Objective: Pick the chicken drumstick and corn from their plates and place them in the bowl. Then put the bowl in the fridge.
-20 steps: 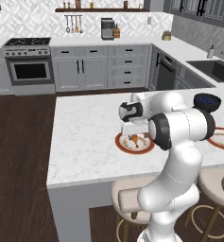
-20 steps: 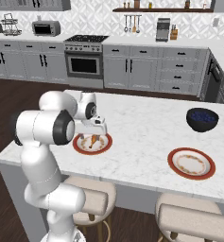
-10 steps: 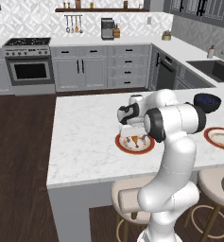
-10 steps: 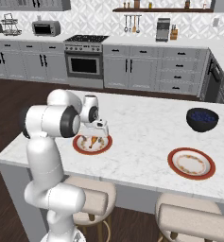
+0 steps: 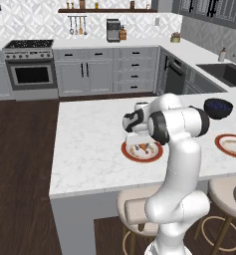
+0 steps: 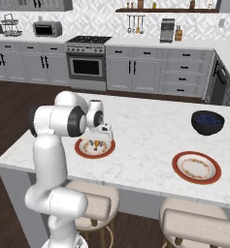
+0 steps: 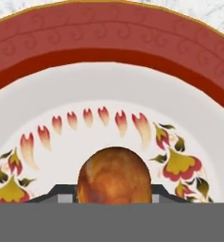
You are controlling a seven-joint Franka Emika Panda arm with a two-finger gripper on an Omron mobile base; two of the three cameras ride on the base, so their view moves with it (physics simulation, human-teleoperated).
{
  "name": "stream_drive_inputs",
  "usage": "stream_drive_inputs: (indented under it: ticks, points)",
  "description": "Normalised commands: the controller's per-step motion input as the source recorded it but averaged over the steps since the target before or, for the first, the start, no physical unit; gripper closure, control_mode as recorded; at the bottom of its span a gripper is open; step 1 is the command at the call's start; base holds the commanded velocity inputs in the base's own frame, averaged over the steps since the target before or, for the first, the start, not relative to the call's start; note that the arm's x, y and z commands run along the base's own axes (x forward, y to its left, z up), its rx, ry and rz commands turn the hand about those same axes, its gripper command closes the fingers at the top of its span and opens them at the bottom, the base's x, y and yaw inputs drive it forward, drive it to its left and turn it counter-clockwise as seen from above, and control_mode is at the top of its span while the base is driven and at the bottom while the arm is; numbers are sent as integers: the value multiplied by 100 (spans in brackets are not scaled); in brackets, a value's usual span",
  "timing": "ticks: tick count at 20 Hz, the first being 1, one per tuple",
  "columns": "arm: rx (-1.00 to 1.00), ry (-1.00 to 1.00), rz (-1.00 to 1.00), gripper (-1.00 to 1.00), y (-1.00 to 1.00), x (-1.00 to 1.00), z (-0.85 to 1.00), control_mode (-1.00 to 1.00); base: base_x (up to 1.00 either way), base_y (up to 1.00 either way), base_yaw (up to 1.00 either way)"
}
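From the left base view, the white arm bends down over the white marble counter [image 5: 89, 134], its two-finger gripper [image 5: 137, 144] low over the round red-rimmed plate [image 5: 142, 151] where the small golden-brown chicken drumstick [image 5: 141, 148] lies; the jaws' gap is hidden here. A second red-rimmed plate [image 5: 232, 145] sits well apart, near a dark blue-black bowl [image 5: 218, 107]. From the right base view, the gripper hangs right above that near plate, the drumstick a small orange speck. The hand view is the close one: a rounded, glossy brown drumstick sits between the two dark finger tips [image 7: 61, 193], which look drawn in against its sides. I'd judge it light, firm, a little greasy, best pinched across the thick meaty end.
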Motion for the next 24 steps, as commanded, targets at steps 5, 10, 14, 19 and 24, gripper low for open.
stream_drive_inputs:
  ticks: [5, 10, 14, 19, 24]
  points:
    - [1, -6, 1, 100, 0, -52, -9, -100, 0, 0, 0]
    - [3, -25, 0, 100, 0, -100, 46, -100, 0, 0, 0]
    - [0, -4, 0, 100, 0, -100, 94, -100, 0, 0, 0]
    - [1, 0, 0, 100, 0, -100, 100, -100, 0, 0, 0]
    - [0, 0, 0, 100, 0, -100, 100, -100, 0, 0, 0]
